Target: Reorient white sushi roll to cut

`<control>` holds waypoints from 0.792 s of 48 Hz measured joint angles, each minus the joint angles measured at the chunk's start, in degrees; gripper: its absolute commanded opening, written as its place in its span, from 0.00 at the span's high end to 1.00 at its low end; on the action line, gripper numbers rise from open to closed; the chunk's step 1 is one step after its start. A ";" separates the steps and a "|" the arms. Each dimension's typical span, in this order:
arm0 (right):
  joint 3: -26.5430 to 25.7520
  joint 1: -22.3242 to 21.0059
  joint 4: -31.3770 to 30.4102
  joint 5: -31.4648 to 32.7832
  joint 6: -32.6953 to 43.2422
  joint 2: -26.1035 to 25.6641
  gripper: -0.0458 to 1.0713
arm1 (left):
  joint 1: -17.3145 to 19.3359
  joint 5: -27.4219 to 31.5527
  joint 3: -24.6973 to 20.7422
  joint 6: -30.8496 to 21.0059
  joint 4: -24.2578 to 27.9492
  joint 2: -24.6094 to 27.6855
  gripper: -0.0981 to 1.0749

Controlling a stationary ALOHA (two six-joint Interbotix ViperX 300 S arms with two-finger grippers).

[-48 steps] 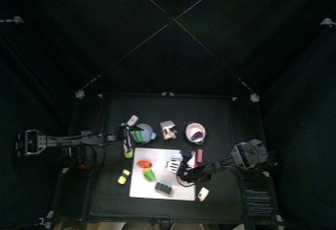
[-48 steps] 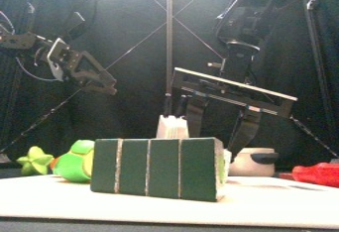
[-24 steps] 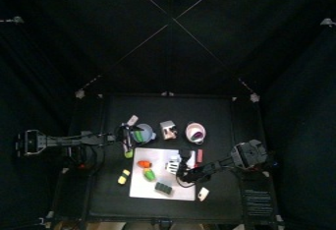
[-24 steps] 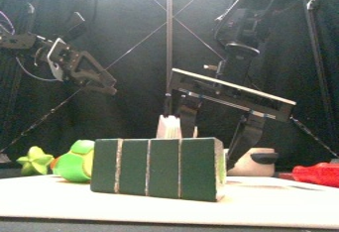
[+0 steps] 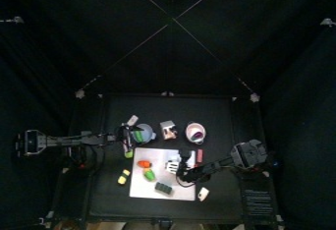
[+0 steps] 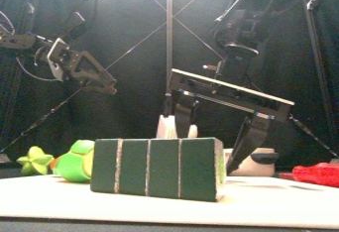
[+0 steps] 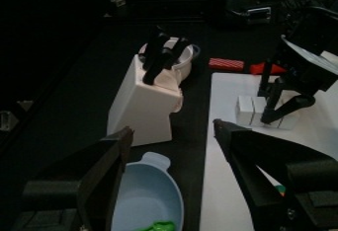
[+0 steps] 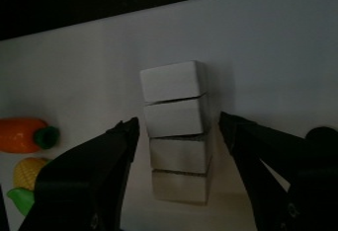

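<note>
The white sushi roll is a row of several cut-marked segments lying on the white cutting board. It also shows in the top view and the left wrist view. My right gripper is open, with one jaw on each side of the roll, just above it and not touching. In the front view the right gripper hangs over the roll, mostly hidden behind a green roll. My left gripper is open and empty, held above the table's left side.
A dark green sushi roll stands at the front edge. Green toy vegetables lie at the left, with an orange piece on the board. A white holder, a pale bowl and a red item are around.
My right gripper has shifted slightly and its jaws stand a little wider around the white roll. The left arm has not moved.
</note>
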 measured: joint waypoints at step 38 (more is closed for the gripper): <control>4.13 0.00 -11.69 -1.05 -12.83 -16.17 0.10 | 0.00 0.00 0.09 0.00 0.00 -0.09 0.07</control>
